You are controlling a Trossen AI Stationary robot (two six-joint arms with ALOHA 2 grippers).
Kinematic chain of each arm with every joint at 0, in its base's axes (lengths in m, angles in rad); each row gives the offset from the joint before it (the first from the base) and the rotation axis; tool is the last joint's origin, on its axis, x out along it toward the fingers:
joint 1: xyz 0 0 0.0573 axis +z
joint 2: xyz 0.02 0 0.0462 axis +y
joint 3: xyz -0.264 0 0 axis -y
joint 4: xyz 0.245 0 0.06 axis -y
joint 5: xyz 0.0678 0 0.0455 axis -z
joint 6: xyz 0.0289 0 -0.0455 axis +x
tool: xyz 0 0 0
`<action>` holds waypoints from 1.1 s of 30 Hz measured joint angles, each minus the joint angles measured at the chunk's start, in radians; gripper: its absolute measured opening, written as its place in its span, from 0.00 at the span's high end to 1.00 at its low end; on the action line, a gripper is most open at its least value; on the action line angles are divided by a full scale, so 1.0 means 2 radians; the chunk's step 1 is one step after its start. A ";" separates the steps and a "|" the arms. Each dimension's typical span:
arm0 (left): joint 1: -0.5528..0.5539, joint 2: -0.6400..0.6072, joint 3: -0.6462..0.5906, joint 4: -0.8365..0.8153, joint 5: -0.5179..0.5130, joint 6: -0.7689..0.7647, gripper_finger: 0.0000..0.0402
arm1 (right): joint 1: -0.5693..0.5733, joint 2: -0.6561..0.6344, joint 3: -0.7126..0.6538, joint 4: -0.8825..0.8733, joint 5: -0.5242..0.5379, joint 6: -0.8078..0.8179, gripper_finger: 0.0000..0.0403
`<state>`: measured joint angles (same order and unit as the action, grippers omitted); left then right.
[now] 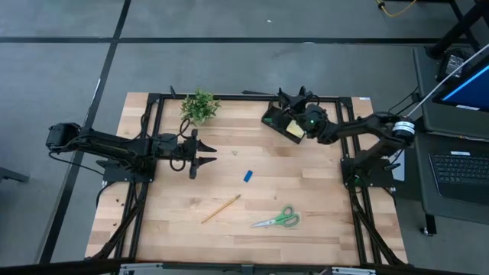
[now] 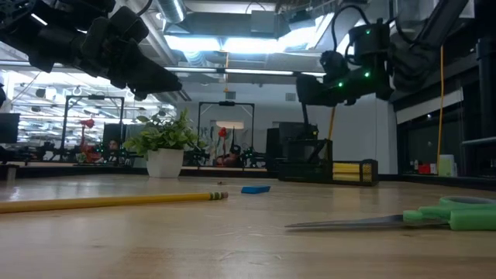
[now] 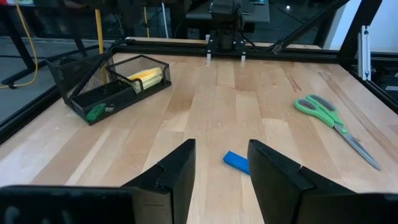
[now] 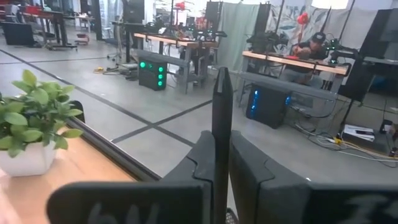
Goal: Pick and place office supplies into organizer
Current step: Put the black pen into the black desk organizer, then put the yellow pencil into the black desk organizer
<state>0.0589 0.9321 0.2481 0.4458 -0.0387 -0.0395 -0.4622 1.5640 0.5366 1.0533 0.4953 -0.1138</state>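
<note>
While a black pen stands upright, pinched in the right gripper directly above the organizer, the left gripper hangs parted, the blue eraser lying just ahead of it.

On the table, the organizer sits at the far right, the plant far left, the eraser mid-table, with pencil and scissors nearer.
</note>
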 joint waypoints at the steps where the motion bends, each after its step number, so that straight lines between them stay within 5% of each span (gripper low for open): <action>1: 0.000 0.000 0.000 0.000 0.000 0.000 0.65 | -0.002 0.003 0.000 0.003 0.000 0.000 0.93; 16: 0.000 0.018 0.000 0.000 -0.013 0.000 0.65 | -0.007 0.036 0.001 0.010 0.000 0.002 0.93; 33: 0.000 0.064 0.000 0.041 -0.013 0.000 0.65 | -0.008 0.036 0.001 0.011 0.000 0.002 0.80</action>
<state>0.0589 1.0598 0.2481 0.5282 -0.0639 -0.0395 -0.4778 1.6363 0.5377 1.0744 0.4957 -0.1097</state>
